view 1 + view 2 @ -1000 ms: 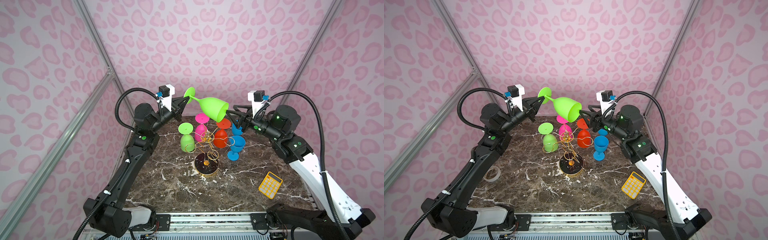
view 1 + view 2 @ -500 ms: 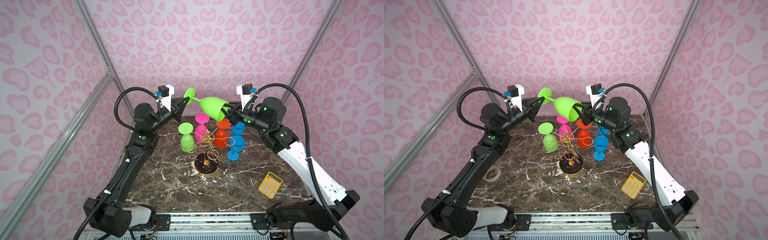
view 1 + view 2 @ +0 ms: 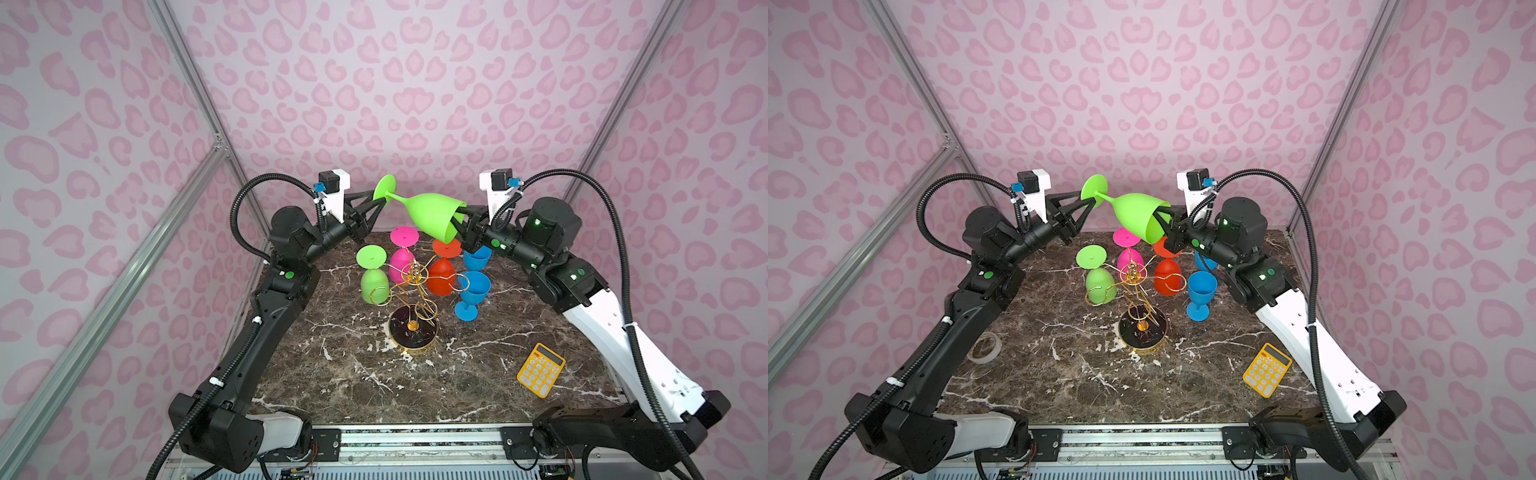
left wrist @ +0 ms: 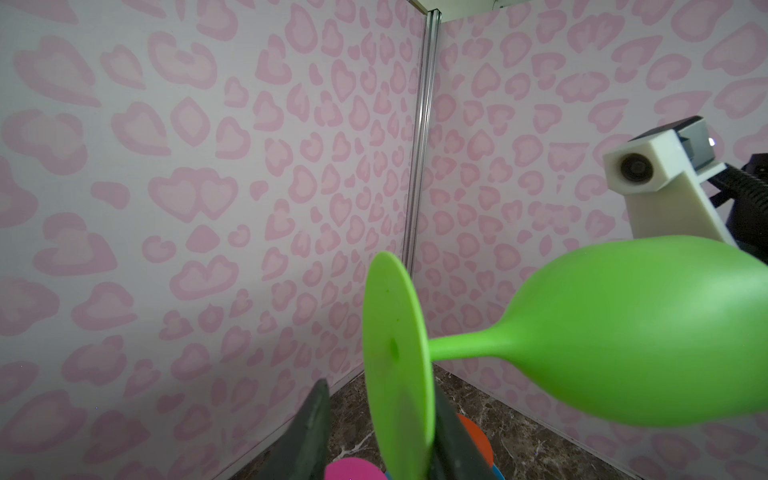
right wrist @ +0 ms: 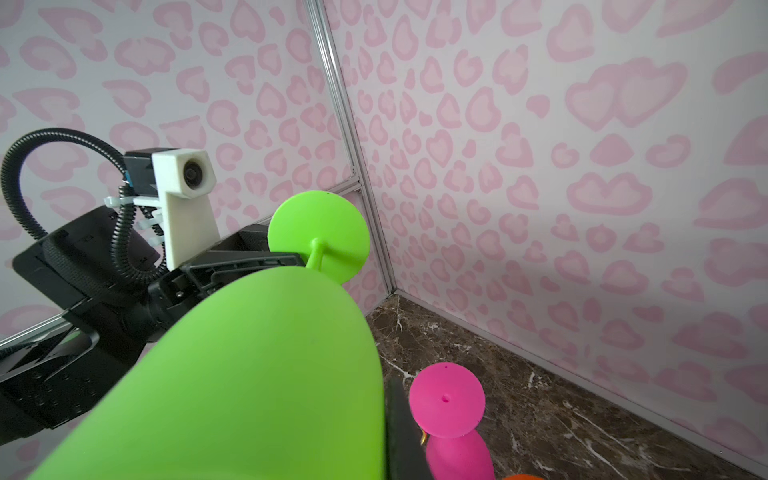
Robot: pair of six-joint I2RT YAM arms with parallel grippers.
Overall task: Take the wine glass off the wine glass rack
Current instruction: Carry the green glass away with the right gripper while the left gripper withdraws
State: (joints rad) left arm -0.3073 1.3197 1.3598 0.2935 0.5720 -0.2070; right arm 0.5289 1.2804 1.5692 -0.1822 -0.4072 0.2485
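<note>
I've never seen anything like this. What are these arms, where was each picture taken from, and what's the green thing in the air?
Two robot arms stand at the near edge of a marble table. Two pictures come from a twin camera looking down from above; two from a small camera on each arm's wrist. The green wine glass lies sideways in the air between the arms: the right tool is shut on its rim, the left tool is open, jaws either side of its foot. The gold wine glass rack holds a pink glass, a red glass and a second green glass upside down. A blue glass stands beside it; a yellow calculator and a tape roll lie nearby.
</note>
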